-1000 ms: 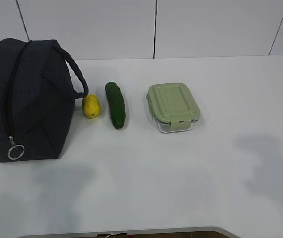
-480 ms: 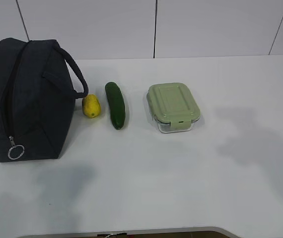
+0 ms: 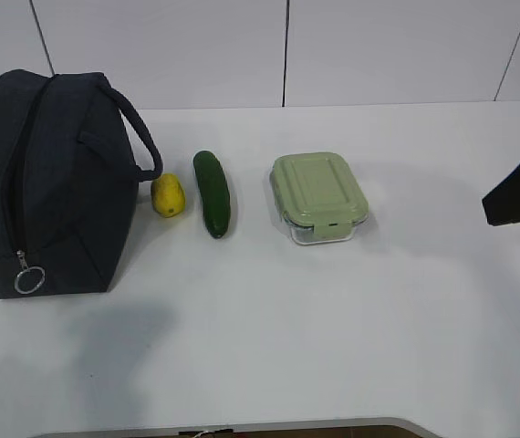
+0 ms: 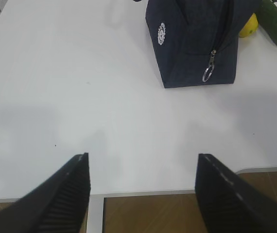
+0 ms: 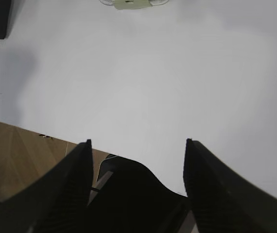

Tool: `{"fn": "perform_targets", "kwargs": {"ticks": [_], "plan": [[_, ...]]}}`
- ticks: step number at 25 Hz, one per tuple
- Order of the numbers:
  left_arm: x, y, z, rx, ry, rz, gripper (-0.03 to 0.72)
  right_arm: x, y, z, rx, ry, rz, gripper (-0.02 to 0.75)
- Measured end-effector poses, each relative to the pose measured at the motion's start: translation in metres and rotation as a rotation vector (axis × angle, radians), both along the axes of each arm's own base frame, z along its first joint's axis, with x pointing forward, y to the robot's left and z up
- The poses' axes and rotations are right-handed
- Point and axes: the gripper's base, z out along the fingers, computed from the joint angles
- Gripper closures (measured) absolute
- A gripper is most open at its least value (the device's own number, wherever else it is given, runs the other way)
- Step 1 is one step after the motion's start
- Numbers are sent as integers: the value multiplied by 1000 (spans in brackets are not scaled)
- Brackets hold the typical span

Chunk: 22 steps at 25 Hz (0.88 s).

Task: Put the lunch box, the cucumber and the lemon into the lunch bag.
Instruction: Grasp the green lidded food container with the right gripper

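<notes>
Bearing an unreadable white round logo, the lunch bag (image 4: 192, 43) faces two open, empty claws.

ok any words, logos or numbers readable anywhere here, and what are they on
No text can be read in any view.
Lunch bag: a small round white emblem on its end panel, seen from the left wrist view; too small and blurred to read.
Lunch box: pale green lid, no visible print.
Lemon, cucumber, table: no markings visible.
</notes>
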Motion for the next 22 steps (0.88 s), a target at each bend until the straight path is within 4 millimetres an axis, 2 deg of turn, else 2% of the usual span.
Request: {"fn": "perform_targets", "kwargs": {"ticks": [7,15,18,22], "plan": [[0,0,0,0,0,0,194,46,8,12,35,70,129,262],[0,0,0,0,0,0,194,112,21,22,177,25,153,262],[0,0,0,0,0,0,194,131,26,16,243,33,157,262],[0,0,0,0,0,0,194,147,27,-6,261,83,155,262]]}}
